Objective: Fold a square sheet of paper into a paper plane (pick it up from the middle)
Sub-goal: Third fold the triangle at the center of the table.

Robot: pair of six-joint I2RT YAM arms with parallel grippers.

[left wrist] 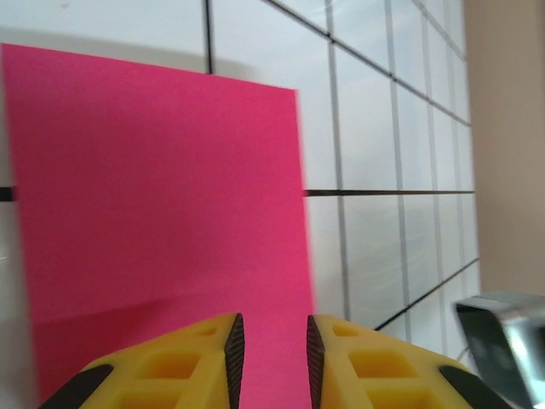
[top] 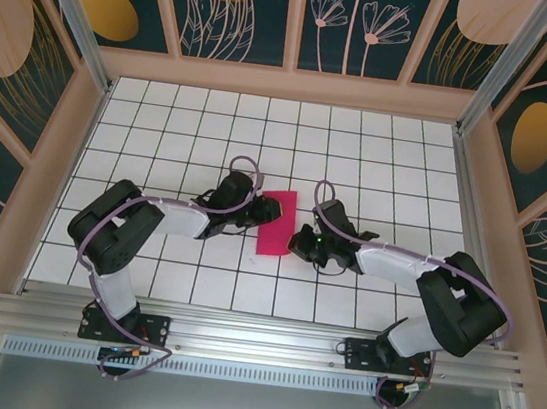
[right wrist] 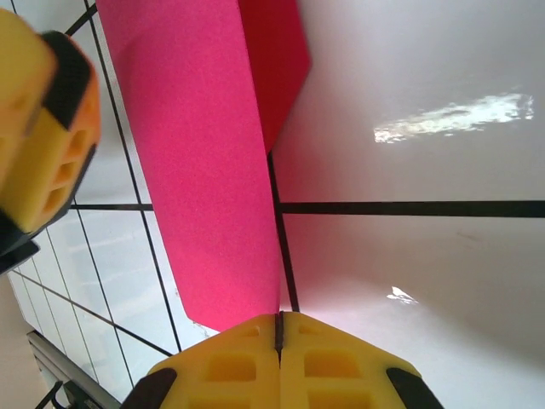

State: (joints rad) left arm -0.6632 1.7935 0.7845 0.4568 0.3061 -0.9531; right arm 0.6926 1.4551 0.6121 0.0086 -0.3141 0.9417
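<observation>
Square sheet of paper (top: 276, 222), magenta-pink, sits mid-surface between the two hands. From the top camera it reads as a narrow upright strip, not a full square, tilted slightly. The right wrist view shows the sheet (right wrist: 204, 153) doubled over: a lighter pink layer lies over a darker red layer that sticks out at the top right, so it looks folded roughly in half. Can't tell how flat the top layer lies.

Left hand (top: 258, 206) is at the sheet's upper left edge. In its wrist view the left hand (left wrist: 271, 349) has its yellow fingers (left wrist: 209, 358) a little apart, with a narrow gap and pink paper (left wrist: 162, 196) showing through and beyond it. It is parted, not clamping anything I can see.

Right hand (top: 299, 240) is at the sheet's lower right edge. Up close the right hand (right wrist: 278, 332) has its fingers pressed together, and the sheet's bottom corner runs right into the seam, so it is pinched on the paper. One of the left hand's fingers (right wrist: 47, 145) shows across the sheet at top left.

Surface (top: 361, 156) is white tiles with dark grid lines. A patterned wall (top: 244, 9) stands behind it.
</observation>
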